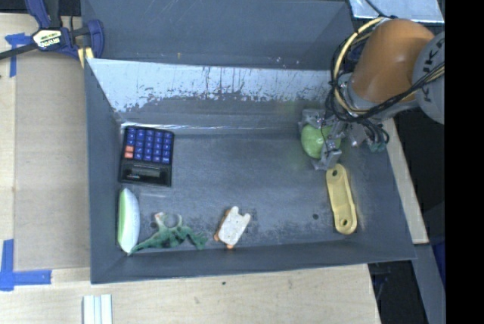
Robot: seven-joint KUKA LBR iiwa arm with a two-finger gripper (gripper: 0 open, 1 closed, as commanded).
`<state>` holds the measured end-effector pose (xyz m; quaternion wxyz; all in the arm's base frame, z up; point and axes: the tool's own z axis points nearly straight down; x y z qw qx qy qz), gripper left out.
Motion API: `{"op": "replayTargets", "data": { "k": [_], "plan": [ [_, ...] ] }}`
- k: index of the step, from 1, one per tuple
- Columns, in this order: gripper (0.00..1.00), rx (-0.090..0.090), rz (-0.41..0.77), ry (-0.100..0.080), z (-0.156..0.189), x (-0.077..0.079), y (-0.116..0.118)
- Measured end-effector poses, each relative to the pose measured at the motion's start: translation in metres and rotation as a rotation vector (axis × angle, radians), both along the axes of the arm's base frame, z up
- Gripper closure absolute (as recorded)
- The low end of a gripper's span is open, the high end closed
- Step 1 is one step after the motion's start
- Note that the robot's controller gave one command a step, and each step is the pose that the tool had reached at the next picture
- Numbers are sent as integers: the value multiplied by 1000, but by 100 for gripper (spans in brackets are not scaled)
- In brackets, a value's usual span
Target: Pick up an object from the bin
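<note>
My gripper (319, 142) hangs over the right side of the bin, just under the arm's orange cover. A small round green thing (311, 141) sits between its fingers, held a little above the bin floor. Directly below it lies a flat yellow tool (340, 200) with a hole at its lower end, stretched along the right wall.
A blue calculator (148, 155) lies at the left. Along the front edge are a white and green oblong thing (128, 219), a green scissor-like thing (172, 235) and a small white and orange piece (233, 226).
</note>
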<state>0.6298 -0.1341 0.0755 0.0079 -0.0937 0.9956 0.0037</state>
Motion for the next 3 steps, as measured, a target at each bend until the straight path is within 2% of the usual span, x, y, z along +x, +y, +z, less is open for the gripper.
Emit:
{"op": "replayTargets", "data": {
  "k": [2,3],
  "plan": [
    [100,0,0,5,12,-2,0],
    [100,0,-2,-1,53,-1,0]
  ]
}}
